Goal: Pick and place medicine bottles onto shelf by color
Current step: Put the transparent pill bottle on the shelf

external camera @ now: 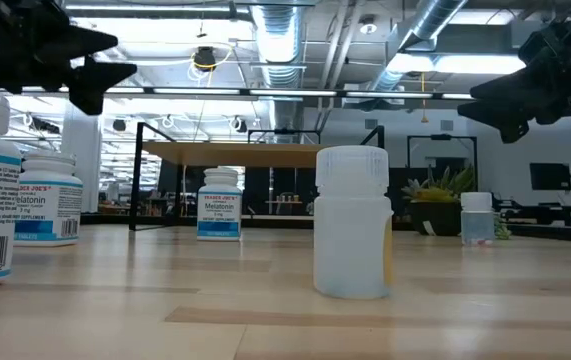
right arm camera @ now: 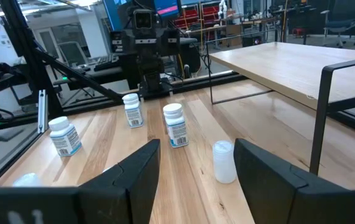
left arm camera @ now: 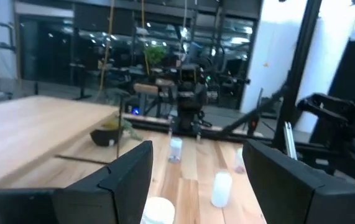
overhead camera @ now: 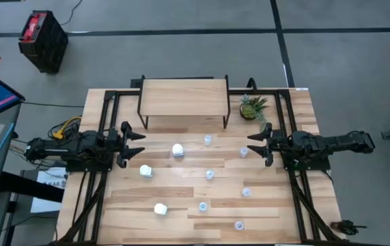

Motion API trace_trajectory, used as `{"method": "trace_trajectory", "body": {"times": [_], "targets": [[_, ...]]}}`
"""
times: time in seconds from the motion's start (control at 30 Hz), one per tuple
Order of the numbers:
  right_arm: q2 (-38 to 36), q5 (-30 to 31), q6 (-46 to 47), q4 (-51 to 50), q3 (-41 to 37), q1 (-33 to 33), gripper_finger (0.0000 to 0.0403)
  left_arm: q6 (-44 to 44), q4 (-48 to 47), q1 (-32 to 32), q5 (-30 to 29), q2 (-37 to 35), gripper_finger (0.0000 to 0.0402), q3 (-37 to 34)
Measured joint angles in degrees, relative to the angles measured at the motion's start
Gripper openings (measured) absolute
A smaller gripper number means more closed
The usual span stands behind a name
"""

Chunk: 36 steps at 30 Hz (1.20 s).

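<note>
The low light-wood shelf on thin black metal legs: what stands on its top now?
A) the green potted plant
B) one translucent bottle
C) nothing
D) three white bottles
C: in the high view the top of the low light-wood shelf is bare, and every bottle stands on the slatted wooden table.

Pale wood shelf (overhead camera: 184, 97) on black metal legs; translucent plastic bottles (external camera: 352, 222).
</note>
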Motion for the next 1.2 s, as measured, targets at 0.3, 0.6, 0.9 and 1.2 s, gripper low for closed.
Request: {"method": "trace_trajectory", "body": {"times": [0.3,0.6,0.9,1.2], "targets": [[0.0,0.0,-4.1,1.9,-0.1,-0.1,0.023,4.9,-0.6,0.0,-2.3,1.4,0.0238,6.8],[0.0,1.8,-4.6,14.2,-0.1,-1.2,0.023,11.1,6.2,0.0,-2.3,18.3,0.0238,11.6],[0.0,1.8,-5.1,23.1,3.4,-4.6,0.023,15.4,7.2,0.0,-10.1,40.5,0.0238,21.1],[0.9,1.6,-10.5,4.4,18.4,-4.7,0.023,12.9,1.4,0.1,-17.0,51.7,0.0238,30.7]]}}
